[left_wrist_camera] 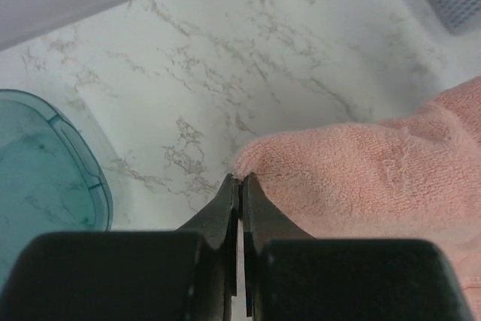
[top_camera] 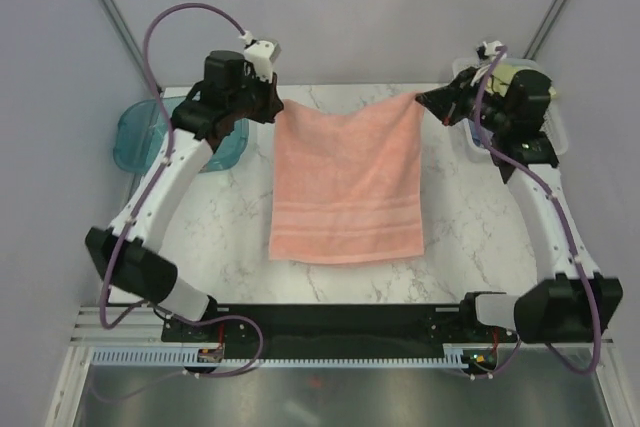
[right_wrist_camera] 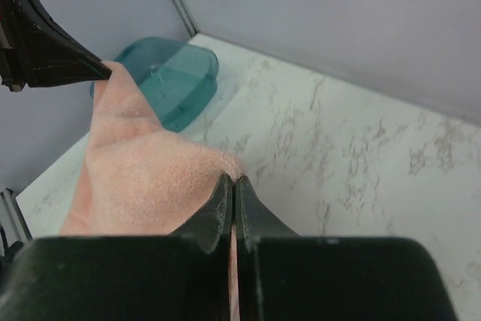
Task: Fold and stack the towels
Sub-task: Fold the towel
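Note:
A salmon-pink towel (top_camera: 345,182) hangs stretched between both grippers over the middle of the marble table, its lower edge swinging in the air toward the front. My left gripper (top_camera: 274,104) is shut on the towel's far left corner (left_wrist_camera: 252,159); its jaws (left_wrist_camera: 240,180) pinch the cloth edge. My right gripper (top_camera: 424,99) is shut on the far right corner (right_wrist_camera: 225,162), with the tips (right_wrist_camera: 234,180) closed on the fabric. In the right wrist view the towel (right_wrist_camera: 143,178) runs across to the left gripper's fingers (right_wrist_camera: 45,50).
A teal translucent tray (top_camera: 140,135) sits at the table's far left, behind the left arm, also in the left wrist view (left_wrist_camera: 45,163). A white mesh basket (top_camera: 555,132) stands at the far right, under the right arm. Grey walls enclose the back and sides.

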You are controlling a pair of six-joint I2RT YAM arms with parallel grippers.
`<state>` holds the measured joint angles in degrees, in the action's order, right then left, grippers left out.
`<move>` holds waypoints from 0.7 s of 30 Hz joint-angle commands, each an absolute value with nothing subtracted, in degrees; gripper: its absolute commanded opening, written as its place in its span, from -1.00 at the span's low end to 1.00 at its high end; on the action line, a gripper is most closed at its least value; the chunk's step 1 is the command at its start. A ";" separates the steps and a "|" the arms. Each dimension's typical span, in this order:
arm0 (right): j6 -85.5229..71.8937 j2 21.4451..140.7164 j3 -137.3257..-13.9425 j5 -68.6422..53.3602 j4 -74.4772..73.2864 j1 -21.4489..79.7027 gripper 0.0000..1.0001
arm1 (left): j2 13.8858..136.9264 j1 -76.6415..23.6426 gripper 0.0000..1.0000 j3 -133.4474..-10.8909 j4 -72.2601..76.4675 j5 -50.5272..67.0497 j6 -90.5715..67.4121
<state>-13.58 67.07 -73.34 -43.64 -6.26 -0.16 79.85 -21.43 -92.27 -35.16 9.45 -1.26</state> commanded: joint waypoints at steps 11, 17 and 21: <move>-23.03 118.10 -84.42 -43.77 19.78 1.32 -1.00 | 129.53 -14.77 -0.95 -123.36 -32.43 10.19 -1.40; -20.84 129.45 -99.10 -37.10 13.83 1.32 -0.23 | 140.53 -13.18 0.13 -134.19 -32.08 4.94 -0.62; -19.86 129.39 -103.01 -30.87 9.67 1.32 0.01 | 138.70 -13.18 0.44 -134.04 -30.76 3.17 -0.44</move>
